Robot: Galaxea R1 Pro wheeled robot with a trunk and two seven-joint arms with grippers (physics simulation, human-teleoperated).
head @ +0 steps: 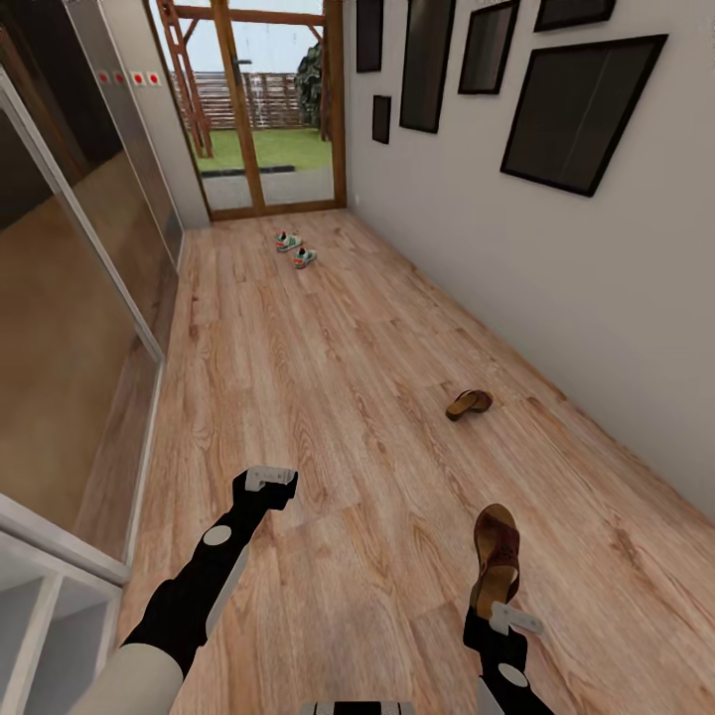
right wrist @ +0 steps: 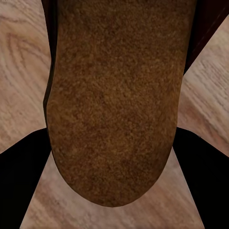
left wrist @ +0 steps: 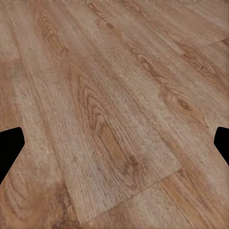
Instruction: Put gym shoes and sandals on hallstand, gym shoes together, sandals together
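Brown leather sandal (head: 496, 556) sits gripped at its heel in the right end effector (head: 504, 614), long axis pointing straight ahead above the corridor floor (head: 348, 397). The second sandal (head: 468, 403) lies ahead, nearer the right arm; the left end effector (head: 270, 481) hangs released, and the gym shoes (head: 296, 249) lie far ahead by the door.

The head camera looked down the corridor floor (head: 328, 377) from above. Both wrist cameras faced that floor closely, the right one right against a sandal (right wrist: 114, 100) that the head view shared.

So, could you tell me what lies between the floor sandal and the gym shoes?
Bare corridor floor in the head view: nothing between the sandal and the gym shoes.
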